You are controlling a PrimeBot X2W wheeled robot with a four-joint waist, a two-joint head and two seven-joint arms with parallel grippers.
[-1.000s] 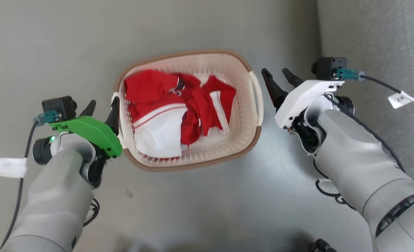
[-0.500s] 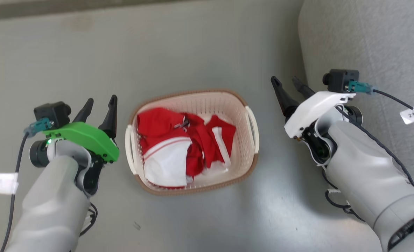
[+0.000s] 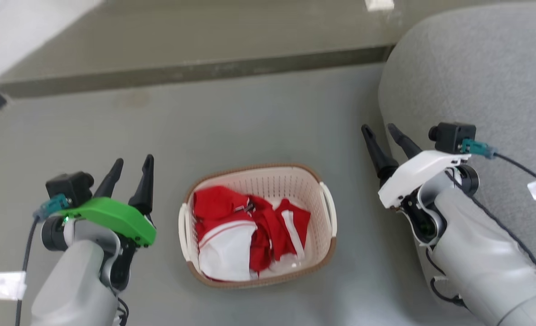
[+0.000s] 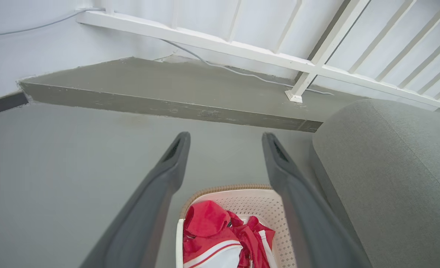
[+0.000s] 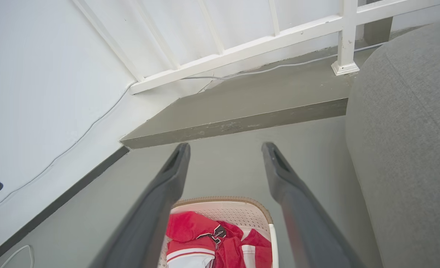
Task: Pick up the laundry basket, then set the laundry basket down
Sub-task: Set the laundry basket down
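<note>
As our left gripper (image 3: 134, 160) hangs spread and empty, apart from the laundry basket (image 3: 272, 183), which rests on the grey floor (image 3: 249, 117) between our arms with red and white clothes (image 3: 231, 222) inside, and our right gripper (image 3: 378, 128) is likewise spread and empty, we judge the set-down done. A second ago our left fingers touched the basket's left handle. Our head camera has since pulled back, so the basket looks smaller.

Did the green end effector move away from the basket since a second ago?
Yes. The left end effector was against the left handle of the laundry basket; now bare floor shows between them, so it moved up, away from it.
</note>
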